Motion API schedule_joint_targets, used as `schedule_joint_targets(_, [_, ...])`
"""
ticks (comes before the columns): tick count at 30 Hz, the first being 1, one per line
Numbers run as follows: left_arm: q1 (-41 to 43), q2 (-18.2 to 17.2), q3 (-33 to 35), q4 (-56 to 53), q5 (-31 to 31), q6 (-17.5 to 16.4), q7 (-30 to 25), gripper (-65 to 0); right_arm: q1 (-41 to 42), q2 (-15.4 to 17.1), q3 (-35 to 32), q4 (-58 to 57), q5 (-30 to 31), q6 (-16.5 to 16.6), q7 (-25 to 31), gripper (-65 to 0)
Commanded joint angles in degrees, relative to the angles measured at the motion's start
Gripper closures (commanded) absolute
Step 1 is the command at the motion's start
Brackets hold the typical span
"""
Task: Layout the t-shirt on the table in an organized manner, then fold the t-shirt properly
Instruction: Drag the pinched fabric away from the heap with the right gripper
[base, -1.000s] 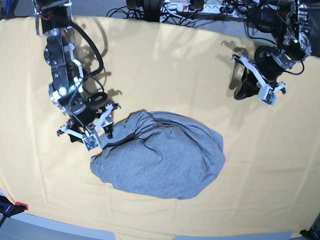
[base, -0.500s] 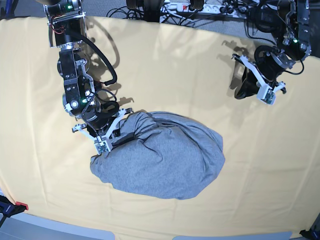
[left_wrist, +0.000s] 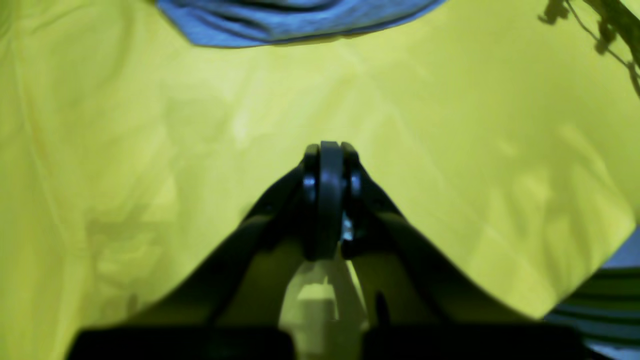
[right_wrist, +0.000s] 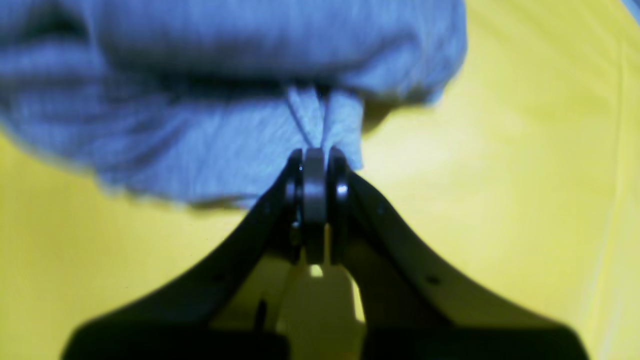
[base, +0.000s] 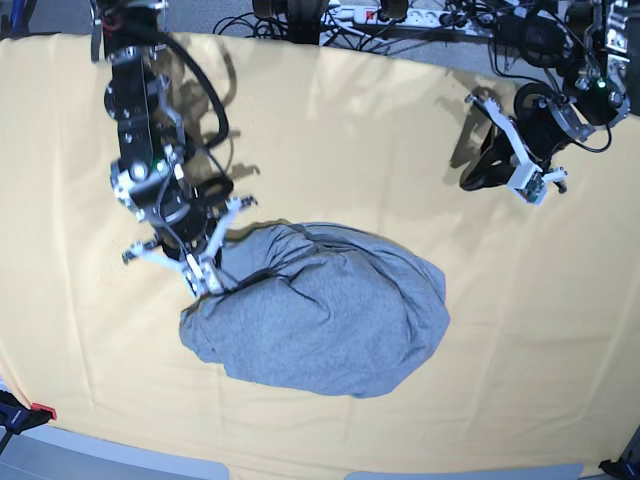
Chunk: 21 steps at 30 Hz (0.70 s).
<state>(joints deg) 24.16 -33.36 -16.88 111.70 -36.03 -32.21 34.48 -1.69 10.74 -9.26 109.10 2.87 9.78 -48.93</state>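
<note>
Pinching a fold of the t-shirt (right_wrist: 320, 120) w/ my right gripper (right_wrist: 315, 165): jaws pressed together on a tuck of grey fabric at the near edge of the heap, per the right wrist view. In the base view the shirt (base: 320, 310) sits as a rumpled mound mid-table (base: 330, 130), plain grey side up, no print visible, can't tell collar from hem.

My left gripper (left_wrist: 327, 165) is pressed shut on nothing, hovering over bare yellow cloth, well apart from the shirt.

Step, imo: very start of layout, first grab to open the bundle. Folding not begun.

Next move needs: lift + drag this edge outward to unroll the heap, slow enough that fabric doesn't slip out. Left arm prob needs to come in, spread its jaws, take the opp. edge so I can tension the shirt flat.
</note>
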Motion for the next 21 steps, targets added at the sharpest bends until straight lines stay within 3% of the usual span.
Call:
schedule_joint_targets(1, [-0.24,-1.25,-0.39,0.85,-1.16,-0.28,-1.46,0.0,-0.46,0.46,0.35,3.34,-1.53,-0.98,1.05,0.0])
schedule_joint_targets(6, [-0.22,-1.86,-0.39,0.85,-2.21,-0.52,-1.46,0.0,-10.1,0.59,0.37,13.55,-11.41,-6.1,1.03,0.0])
schedule_joint_targets(11, [-0.24,-1.88,-0.39,0.85,-2.47,-1.4,-1.49,0.0,-18.69,0.57,0.35,22.51,-19.78,-14.29,-1.68,0.0])
schedule_joint_targets(15, [-0.24,-1.86,-0.39,0.85,-4.24,-1.84,-1.49,0.0,-24.68,0.57,0.35,25.9,-25.2,-17.22,-2.03,0.0])
schedule_joint_targets(19, [-0.24,-1.88,-0.39,0.85,-7.08,-6.03,-1.49,0.0,-28.06,0.59,0.37,25.9,-31.54,-19.85,-1.77,0.0])
schedule_joint_targets(21, [-0.26,-1.86,-0.39,0.85,-9.33,-7.79,-1.49,0.0,-28.13,0.76,0.42,25.9,-31.67,-19.87,-1.64,0.0])
